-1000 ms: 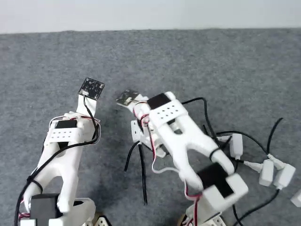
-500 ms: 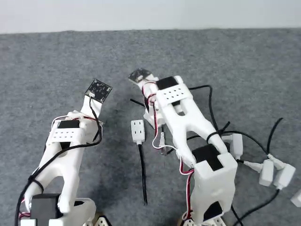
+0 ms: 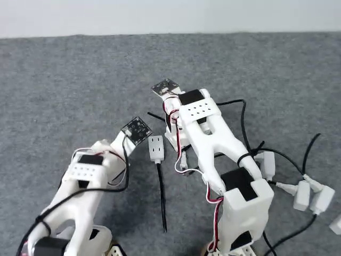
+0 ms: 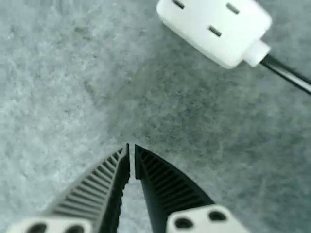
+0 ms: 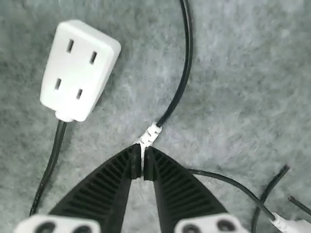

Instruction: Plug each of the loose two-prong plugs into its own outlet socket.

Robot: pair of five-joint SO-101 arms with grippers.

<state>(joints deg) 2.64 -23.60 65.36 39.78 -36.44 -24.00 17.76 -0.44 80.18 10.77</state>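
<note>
Centre frame in the high view, the white outlet socket (image 3: 155,148) lies flat on the grey mat (image 3: 64,80), between the two arms. The left gripper (image 4: 131,148) hangs just short of it, fingers pressed together, empty. The right gripper (image 5: 142,148) is pinched tight on a plug (image 5: 150,134), black cord (image 5: 183,73) trailing away, socket just beside.

Two arms (image 3: 85,176) (image 3: 213,138), several white outlet blocks (image 3: 155,148), and four white plugs (image 3: 268,164) (image 3: 302,196) (image 3: 323,199) (image 3: 336,225).
</note>
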